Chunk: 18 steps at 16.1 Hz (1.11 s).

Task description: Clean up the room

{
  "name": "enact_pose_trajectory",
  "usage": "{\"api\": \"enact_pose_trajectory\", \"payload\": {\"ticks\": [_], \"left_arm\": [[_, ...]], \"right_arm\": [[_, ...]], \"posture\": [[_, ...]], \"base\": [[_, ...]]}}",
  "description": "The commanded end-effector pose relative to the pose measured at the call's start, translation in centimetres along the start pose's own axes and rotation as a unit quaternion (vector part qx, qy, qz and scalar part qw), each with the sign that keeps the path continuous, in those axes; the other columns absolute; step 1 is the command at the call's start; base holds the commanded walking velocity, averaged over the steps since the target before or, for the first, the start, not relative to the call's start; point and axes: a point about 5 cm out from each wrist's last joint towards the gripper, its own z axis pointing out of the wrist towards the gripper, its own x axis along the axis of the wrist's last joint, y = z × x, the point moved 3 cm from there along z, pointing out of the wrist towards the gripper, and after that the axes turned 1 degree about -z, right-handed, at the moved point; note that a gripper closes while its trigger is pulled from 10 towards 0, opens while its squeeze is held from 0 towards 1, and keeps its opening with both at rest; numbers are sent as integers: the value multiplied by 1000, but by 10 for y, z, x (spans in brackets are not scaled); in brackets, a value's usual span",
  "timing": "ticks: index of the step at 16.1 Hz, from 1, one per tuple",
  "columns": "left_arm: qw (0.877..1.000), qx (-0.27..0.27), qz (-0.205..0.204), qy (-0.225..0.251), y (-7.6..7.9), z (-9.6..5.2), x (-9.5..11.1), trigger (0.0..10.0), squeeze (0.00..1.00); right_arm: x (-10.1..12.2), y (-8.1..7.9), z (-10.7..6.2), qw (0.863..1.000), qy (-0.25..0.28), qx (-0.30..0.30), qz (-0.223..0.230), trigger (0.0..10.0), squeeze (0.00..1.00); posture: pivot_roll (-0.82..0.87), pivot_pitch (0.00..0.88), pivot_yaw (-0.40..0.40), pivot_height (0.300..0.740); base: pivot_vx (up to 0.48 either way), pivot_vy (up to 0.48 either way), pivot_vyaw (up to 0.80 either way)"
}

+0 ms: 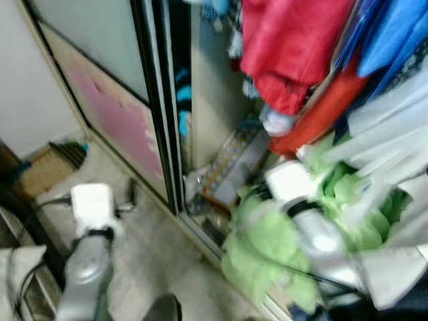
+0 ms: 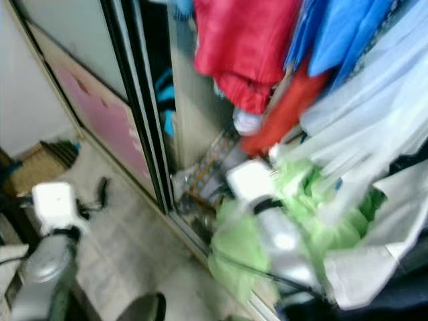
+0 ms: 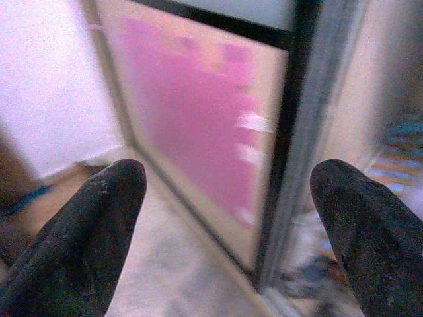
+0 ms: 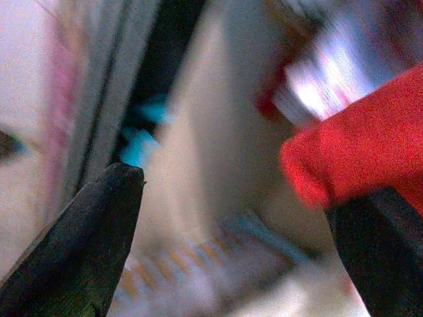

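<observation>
- I stand before an open wardrobe (image 1: 200, 100), its sliding door (image 1: 114, 87) with a pink panel at my 11 o'clock and the dark door frame (image 1: 160, 107) running down the middle of my head view.
- My left gripper (image 3: 225, 191) is raised low at my 8 o'clock over the pale floor (image 1: 154, 254); in my left wrist view its two black fingers (image 3: 86, 231) stand wide apart with nothing between them, facing the pink panel and the frame.
- My right gripper (image 4: 231, 218) reaches toward the wardrobe's bottom at my 2 o'clock; its fingers (image 4: 79, 244) are also spread apart and hold nothing, with a red garment (image 4: 357, 145) just beside one fingertip.
- A light green cloth (image 1: 267, 241) lies bunched around my right arm (image 1: 321, 241), spilling over the wardrobe's lower edge.
- Hanging clothes fill the space from 12 to 3 o'clock: the red garment, blue clothes (image 1: 394, 33) and pale white ones (image 1: 394, 127).
- A patterned flat box (image 1: 231, 164) leans on the wardrobe floor, between the frame and the green cloth.
- The head views are blurred, so smaller things down there cannot be told.
</observation>
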Motion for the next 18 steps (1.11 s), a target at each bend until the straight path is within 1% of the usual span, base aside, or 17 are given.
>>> {"api": "enact_pose_trajectory", "payload": {"ticks": [1, 2, 3, 4, 5, 6, 7, 9, 10, 12, 14, 15, 16, 18], "left_arm": [[1000, -2, -3, 0, 3, -2, -1, 10000, 0], [1000, -6, 0, 2, 4, -2, 0, 10000, 0], [1000, -8, 4, 4, 5, -2, 0, 10000, 0], [1000, -22, 17, 3, 8, -1, 1, 10000, 0], [999, -28, 23, -1, 9, -1, 0, 10000, 0], [999, -25, 21, 1, 8, 0, 1, 10000, 0], [1000, -17, 16, 2, 5, -1, 1, 10000, 0], [1000, -6, 4, -3, 1, -1, -1, 10000, 0], [1000, 4, 18, -6, -1, -1, -2, 10000, 0], [1000, 3, 20, -13, 0, -1, -4, 10000, 0], [999, 1, 49, -6, 4, -2, -2, 10000, 0], [999, 1, 49, -6, 4, -2, -2, 10000, 0], [1000, -18, 0, 1, 6, -4, -1, 10000, 0], [1000, -14, 4, 1, 4, -4, -1, 10000, 0]], "right_arm": [[-3, 4, -4, 1000, -4, 4, -5, 10000, 0], [-7, 1, -5, 1000, -15, 12, 18, 10000, 0], [-9, -1, -5, 999, -22, 18, 30, 10000, 0], [-17, -4, -7, 997, -43, 26, 56, 10000, 0], [-19, -4, -7, 997, -48, 25, 60, 10000, 0], [-27, 2, -8, 994, -69, 4, 86, 10000, 0], [-32, 5, -8, 992, -81, -9, 101, 10000, 0], [-37, 11, -6, 988, -94, -27, 120, 10000, 0], [-38, 12, -5, 988, -96, -29, 120, 10000, 0], [-39, 13, -4, 988, -97, -29, 119, 10000, 0], [-39, 16, -3, 988, -98, -35, 118, 10000, 0], [-39, 16, -3, 988, -98, -35, 118, 10000, 0], [-39, 20, -1, 988, -96, -41, 117, 10000, 0], [-39, 20, -1, 988, -95, -42, 117, 10000, 0]], "posture": [[59, 78, -37, 740], [58, 80, -37, 740], [57, 80, -37, 740], [57, 82, -40, 740], [59, 82, -41, 740], [63, 83, -42, 740], [64, 83, -41, 740], [67, 83, -40, 740], [68, 84, -40, 740], [67, 86, -38, 740], [66, 88, -38, 740], [66, 88, -38, 740], [67, 89, -37, 740], [67, 91, -36, 740]], "base": [[0, 0, 800], [0, 0, 800], [0, 0, 800], [0, 0, 800], [0, 0, 800], [0, 0, 800], [0, 0, 800], [0, 0, 800], [0, 0, 800], [0, 0, 800], [0, 0, 800], [0, 0, 800], [0, 0, 800], [0, 0, 800]]}}
